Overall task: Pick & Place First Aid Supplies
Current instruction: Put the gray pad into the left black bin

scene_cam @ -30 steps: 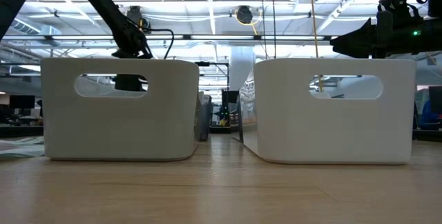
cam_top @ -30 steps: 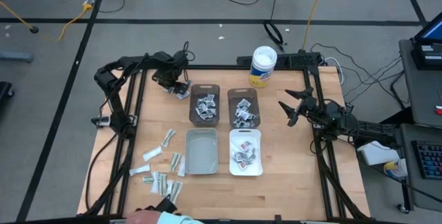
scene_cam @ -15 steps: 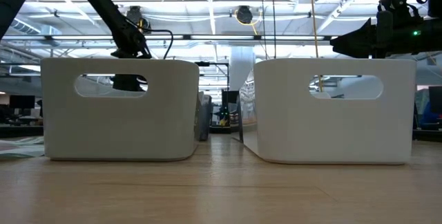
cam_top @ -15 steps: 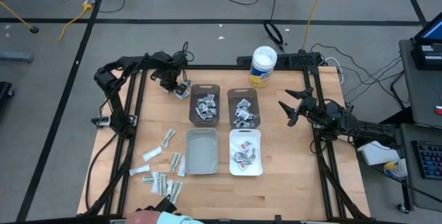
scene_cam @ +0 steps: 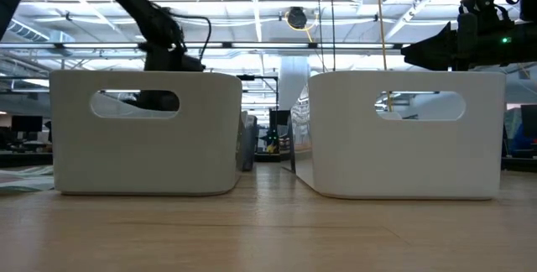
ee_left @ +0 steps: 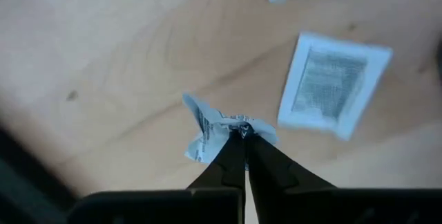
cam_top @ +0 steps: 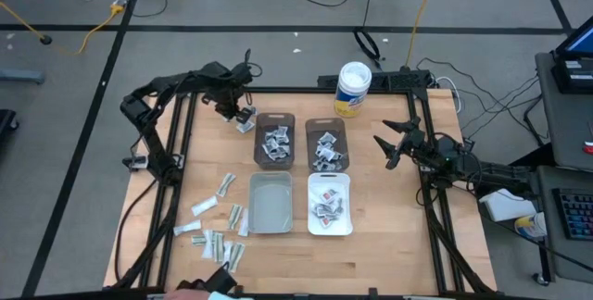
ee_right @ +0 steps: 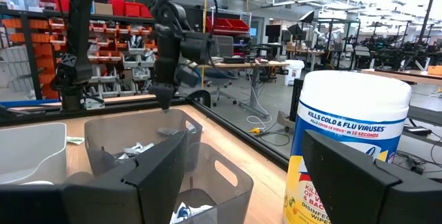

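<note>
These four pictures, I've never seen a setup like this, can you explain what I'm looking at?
It is a two-armed robot sorting first aid packets at a wooden table. One picture looks down from above, one looks level across the tabletop, and two come from cameras on the wrists. On the table stand four bins and a white wipes tub; loose packets lie at the near left. The left claw, at the far left corner, is shut on a crumpled packet. The right claw waits open over the right side, holding nothing.
</note>
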You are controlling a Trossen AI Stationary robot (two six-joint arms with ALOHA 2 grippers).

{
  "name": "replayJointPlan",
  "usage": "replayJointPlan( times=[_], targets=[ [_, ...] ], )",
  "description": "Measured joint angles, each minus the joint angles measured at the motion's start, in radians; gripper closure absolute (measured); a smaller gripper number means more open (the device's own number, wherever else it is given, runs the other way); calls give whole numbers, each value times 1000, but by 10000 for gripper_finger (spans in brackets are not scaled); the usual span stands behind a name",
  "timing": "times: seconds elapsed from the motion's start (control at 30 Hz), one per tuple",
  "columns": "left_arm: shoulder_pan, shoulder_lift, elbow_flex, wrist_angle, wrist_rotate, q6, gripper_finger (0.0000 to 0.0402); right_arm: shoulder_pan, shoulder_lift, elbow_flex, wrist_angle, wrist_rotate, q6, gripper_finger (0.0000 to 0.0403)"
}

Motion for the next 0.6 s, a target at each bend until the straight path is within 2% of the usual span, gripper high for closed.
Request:
replayJointPlan(
  times=[0.33, 0.6],
  targets=[
    [-29, -147, 25, -128, -8, -44, 395, 0, 0, 0, 0, 0, 0, 124],
    [-36, -217, 25, -213, -13, -56, 396, 0, 0, 0, 0, 0, 0, 124]
  ],
)
